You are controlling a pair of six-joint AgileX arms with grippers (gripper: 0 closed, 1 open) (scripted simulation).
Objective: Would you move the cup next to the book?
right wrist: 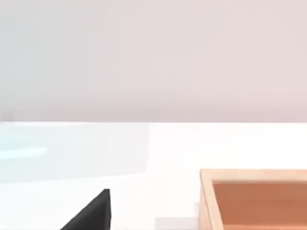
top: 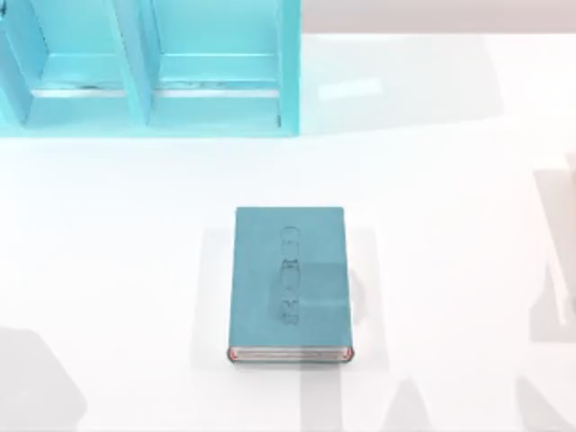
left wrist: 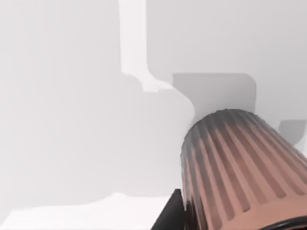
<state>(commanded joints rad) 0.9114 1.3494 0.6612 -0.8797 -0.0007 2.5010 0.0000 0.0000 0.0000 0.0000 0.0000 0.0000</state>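
Table [top: 432,180]: plain white top, you've got soft grey shadows at its near corners and right edge.
Shelf unit [top: 148,63]: light turquoise, sits at the far left of the table, well apart from the book.
Book [top: 290,283]: teal hardcover lying flat around the middle, faint embossed mark down the cover, reddish page edges facing the near side.
Wooden box [right wrist: 254,199]: tan open box, you catch it in the right wrist view, sitting on the white top.
Cup [left wrist: 240,167]: ribbed reddish-brown wall, right up close in the left wrist view with the white table behind it.
Left gripper: a dark bit shows beside the cup; honestly can't tell if it's clamped.
Right gripper: just a dark wedge in its own view, can't tell either.
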